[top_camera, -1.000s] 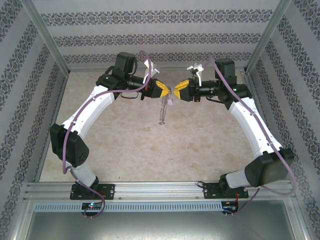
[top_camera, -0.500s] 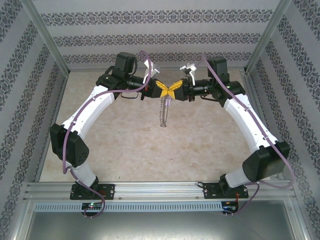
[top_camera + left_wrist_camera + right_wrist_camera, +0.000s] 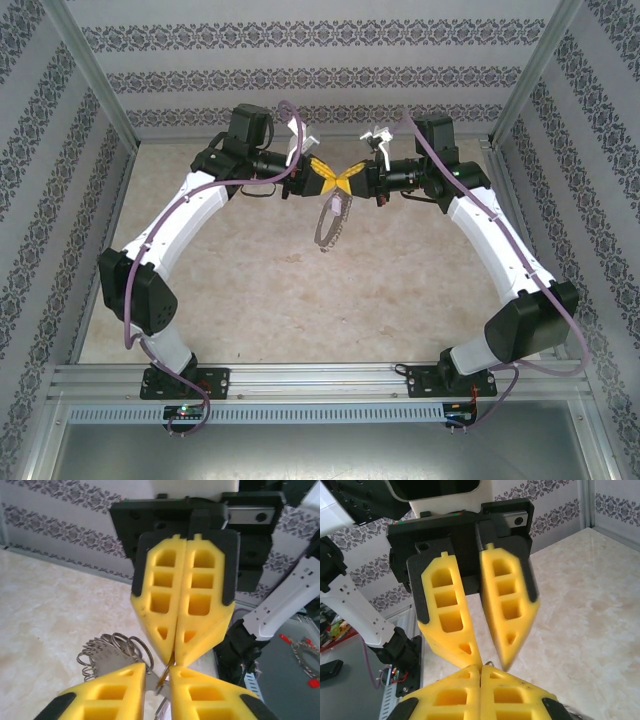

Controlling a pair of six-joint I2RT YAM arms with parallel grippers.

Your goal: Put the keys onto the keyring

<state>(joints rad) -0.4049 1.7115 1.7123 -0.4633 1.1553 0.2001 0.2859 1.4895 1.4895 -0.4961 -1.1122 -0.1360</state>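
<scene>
Jaws of the left gripper point(image 3: 332, 181), just left of centre in the upper part of the top view, stand slightly apart, and they no longer pinch the top of the keyring point(image 3: 327, 224). The ring hangs tilted below them over the table point(image 3: 250, 290). A tiny pale key point(image 3: 341, 203) shows just beside the ring's top, but we cannot tell if it is threaded on. To the right, the right gripper point(image 3: 345, 181) meets the left one tip to tip with its yellow fingers pressed together, and a thin bit of metal is held between them, but we cannot tell if it is part of the ring or a key on it.
</scene>
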